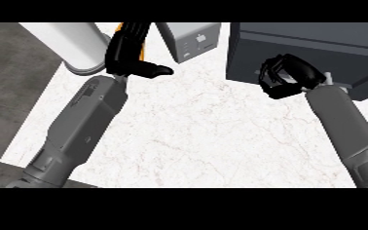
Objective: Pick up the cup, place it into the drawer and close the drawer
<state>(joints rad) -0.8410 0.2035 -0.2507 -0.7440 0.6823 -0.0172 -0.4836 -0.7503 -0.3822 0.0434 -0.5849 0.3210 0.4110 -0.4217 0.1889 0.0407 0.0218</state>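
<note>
White marble counter point(194, 136) (grey floor point(22, 78) left) bears dark drawer unit point(302, 44).

A white marble counter point(194, 131) with faint veining carries the things. On it, at the far left, stands a white cylinder point(68, 44); beside it at the far middle a small grey box point(191, 39); at the far right a dark grey drawer unit point(302, 48).

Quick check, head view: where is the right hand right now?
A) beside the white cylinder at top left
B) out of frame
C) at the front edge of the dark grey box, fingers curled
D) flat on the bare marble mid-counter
C: the right hand sits with curled fingers against the front edge of the dark grey box, at the view's upper right.
</note>
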